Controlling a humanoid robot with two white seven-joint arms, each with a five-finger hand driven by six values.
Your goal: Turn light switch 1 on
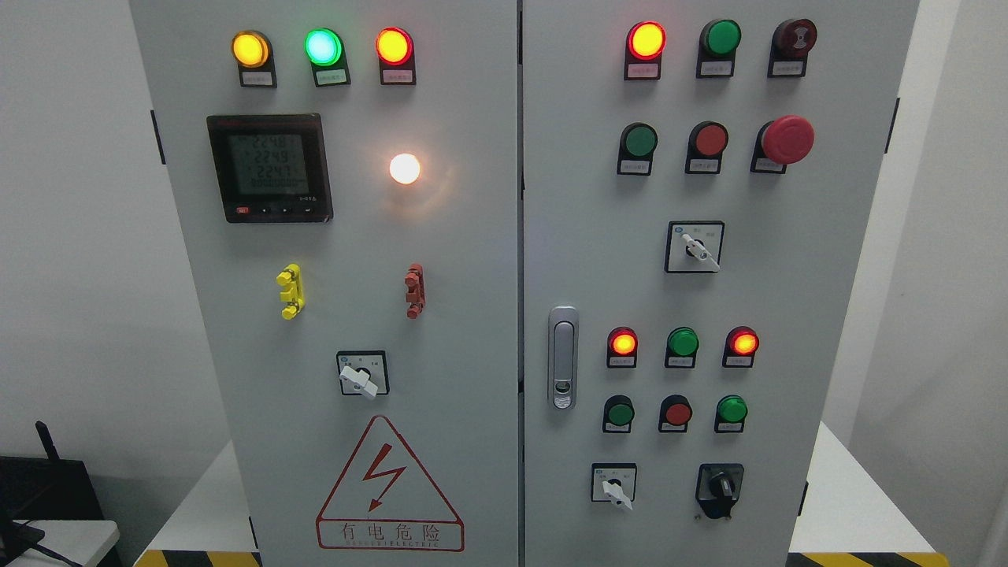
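Meter display [270,167] reading 2248, 2249, 2247, warning triangle sign [388,488] marked 有电危险, small button labels illegible

Grey cabinet [472,315] (white lamp [405,168] lit)

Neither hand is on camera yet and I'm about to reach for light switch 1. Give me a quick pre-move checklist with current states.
1. Hands in view: not ok, neither shows.
2. Which control is switch 1: cannot tell, the labels are too small to read.
3. Candidate white-handled rotary selector under the grey digital meter, left door: ok, unobstructed, handle slanting to the lower right.
4. Round white lamp beside the meter: already glowing, so the light may be on; cannot tell.
5. Red mushroom emergency button on the right door: ok, well away from that selector.
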